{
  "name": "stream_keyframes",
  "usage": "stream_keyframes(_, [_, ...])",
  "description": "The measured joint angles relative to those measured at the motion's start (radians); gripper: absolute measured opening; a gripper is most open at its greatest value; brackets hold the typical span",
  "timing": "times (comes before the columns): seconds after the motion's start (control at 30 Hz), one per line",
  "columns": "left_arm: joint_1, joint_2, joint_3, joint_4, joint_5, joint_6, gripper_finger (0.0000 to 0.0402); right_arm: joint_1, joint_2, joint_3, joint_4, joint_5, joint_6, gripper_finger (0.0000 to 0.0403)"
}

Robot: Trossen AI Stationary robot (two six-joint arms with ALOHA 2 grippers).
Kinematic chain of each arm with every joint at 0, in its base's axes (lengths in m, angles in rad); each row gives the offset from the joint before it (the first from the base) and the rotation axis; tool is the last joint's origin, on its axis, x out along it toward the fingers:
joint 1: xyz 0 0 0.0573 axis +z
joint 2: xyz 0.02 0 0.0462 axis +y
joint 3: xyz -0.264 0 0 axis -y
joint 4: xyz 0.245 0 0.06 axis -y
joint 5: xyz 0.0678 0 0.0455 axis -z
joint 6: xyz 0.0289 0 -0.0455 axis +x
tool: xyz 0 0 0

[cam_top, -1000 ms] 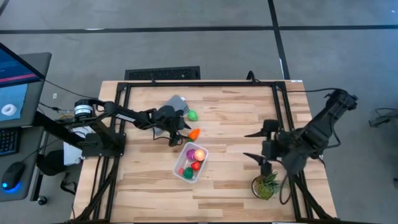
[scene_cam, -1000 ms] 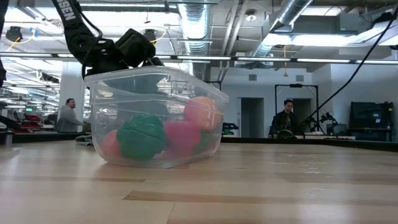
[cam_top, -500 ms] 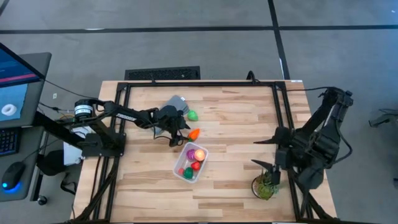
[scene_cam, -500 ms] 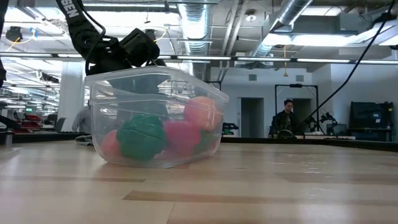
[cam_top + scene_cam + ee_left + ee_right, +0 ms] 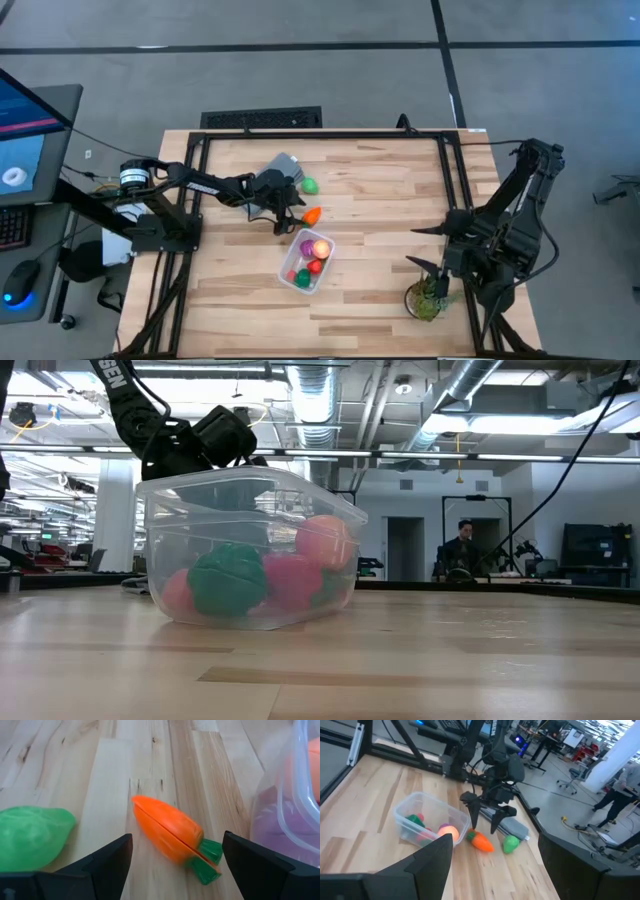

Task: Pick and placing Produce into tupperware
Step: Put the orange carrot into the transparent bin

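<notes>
The orange carrot piece (image 5: 313,214) (image 5: 172,832) lies on its side on the table, just beyond the clear tupperware (image 5: 307,260) (image 5: 250,550) (image 5: 295,795). My left gripper (image 5: 285,215) (image 5: 175,865) (image 5: 487,815) hovers open over the carrot, one finger on either side, touching nothing. A light green piece (image 5: 310,185) (image 5: 32,837) rests on the wood beside it. In the tupperware lie a purple piece (image 5: 306,247), a yellow-orange ball (image 5: 321,247), red strawberries (image 5: 314,266) and a dark green piece (image 5: 302,278). My right gripper (image 5: 422,248) (image 5: 495,870) waits open near the right edge.
A folded grey cloth (image 5: 283,165) (image 5: 512,826) lies toward the far side, behind my left gripper. A spiky green potted plant (image 5: 427,298) stands by the near right corner under my right arm. Black frame rails (image 5: 447,180) border the table. A person (image 5: 460,550) stands in the room beyond.
My right arm has drawn back toward the table's right edge and a little toward the near edge, its gripper staying open above the potted plant. The produce and the tupperware have stayed where they were.
</notes>
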Motion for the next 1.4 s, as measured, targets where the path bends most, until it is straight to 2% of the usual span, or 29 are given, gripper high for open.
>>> stream_keyframes(0.3, [0.000, 0.006, 0.015, 0.012, 0.001, 0.002, 0.0298, 0.000, 0.000, -0.003, 0.006, 0.000, 0.000, 0.0317])
stream_keyframes(0.7, [0.000, 0.175, 0.153, -0.066, 0.050, 0.037, 0.0297, 0.000, 0.000, -0.003, 0.019, -0.005, 0.012, 0.0317])
stream_keyframes(1.2, [0.002, 0.176, 0.173, -0.176, 0.004, 0.058, 0.0297, 0.000, 0.000, -0.003, 0.013, -0.007, 0.019, 0.0317])
stream_keyframes(1.4, [0.000, 0.177, 0.173, -0.177, 0.002, 0.069, 0.0266, 0.000, 0.000, -0.003, 0.014, -0.007, 0.019, 0.0317])
